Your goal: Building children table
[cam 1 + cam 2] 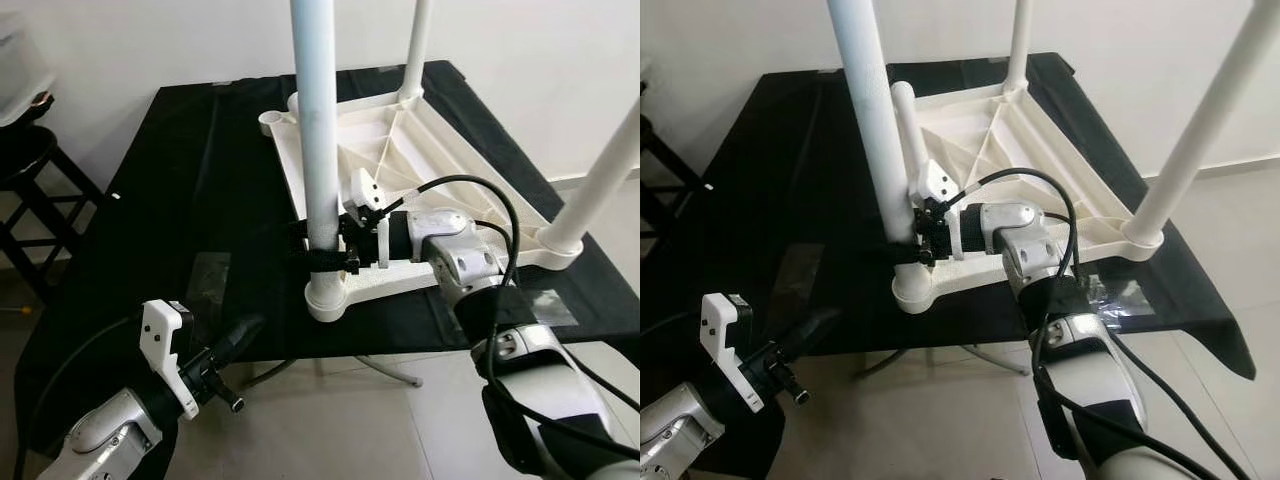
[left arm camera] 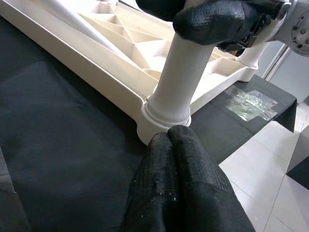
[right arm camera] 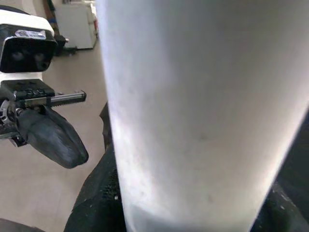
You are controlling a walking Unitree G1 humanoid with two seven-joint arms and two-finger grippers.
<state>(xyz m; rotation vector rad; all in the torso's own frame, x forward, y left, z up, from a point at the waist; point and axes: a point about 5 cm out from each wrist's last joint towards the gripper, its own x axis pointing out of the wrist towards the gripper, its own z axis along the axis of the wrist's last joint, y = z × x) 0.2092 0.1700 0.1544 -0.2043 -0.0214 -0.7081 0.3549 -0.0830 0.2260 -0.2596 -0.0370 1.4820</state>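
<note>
Right jaws [image 1: 325, 248] clamp one leg [image 1: 318, 130]; apparently four.

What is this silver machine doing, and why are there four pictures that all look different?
It is a walking robot with two silver arms, and each arm ends in a hand made of two black fingers. The two wide pictures come from cameras in its head, like eyes looking down. The other two come from little cameras on its wrists, so they look very close up.

On the black table lies a white children's table top, turned upside down, with white legs standing up from its corners. The right hand is closed around the nearest leg, low down by its socket. The left hand is shut, holds nothing, and hangs in front of the black table's edge. A small clear plastic bag lies on the black table too.
</note>
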